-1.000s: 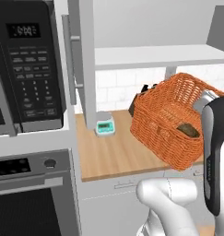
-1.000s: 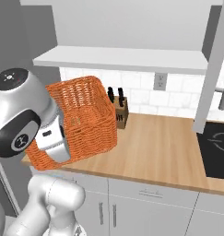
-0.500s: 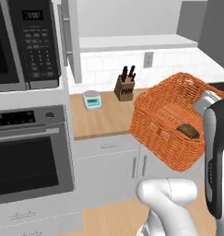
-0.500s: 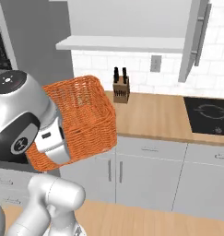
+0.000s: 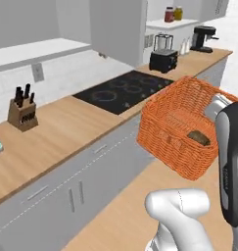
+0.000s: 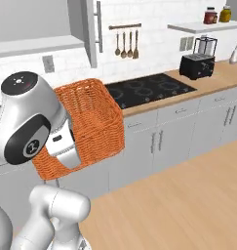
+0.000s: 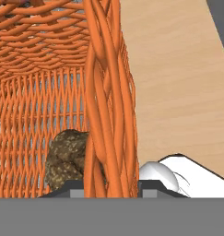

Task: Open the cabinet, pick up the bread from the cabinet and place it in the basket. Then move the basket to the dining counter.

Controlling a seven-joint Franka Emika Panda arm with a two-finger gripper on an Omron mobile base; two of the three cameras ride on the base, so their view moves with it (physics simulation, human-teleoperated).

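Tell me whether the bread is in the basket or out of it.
In. The bread lies on the floor of the basket, against its wall, and the hand view shows it behind the weave.

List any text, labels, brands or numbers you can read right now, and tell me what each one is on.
No legible text in these pictures.
Dark round joint cap on the white robot arm: a small light mark, too blurred to read.
Two jars with red and yellow bodies on the white wall shelf: any labels are too small to read.
Orange woven wicker basket and dark brown lumpy bread roll inside it: no markings.
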